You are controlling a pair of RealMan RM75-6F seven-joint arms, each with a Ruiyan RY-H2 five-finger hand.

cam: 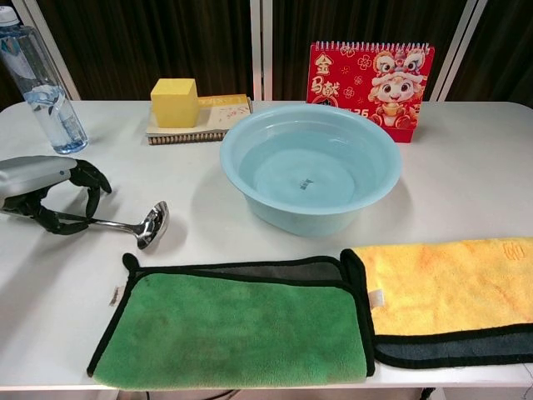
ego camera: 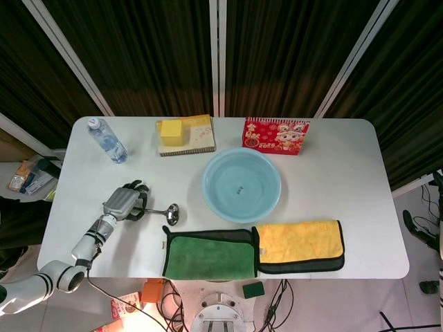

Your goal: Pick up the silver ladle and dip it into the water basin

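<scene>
The silver ladle lies left of the light blue water basin, its bowl resting on the white table and pointing toward the basin. My left hand curls around the far end of the handle, thumb below and fingers arching over it, pinching it low over the table. The head view shows the same left hand near the table's left edge. Water fills the basin partway. My right hand appears partly at the head view's right edge.
A green cloth and a yellow cloth lie along the front edge. A water bottle stands at the back left, a yellow block on a notebook and a red calendar behind the basin.
</scene>
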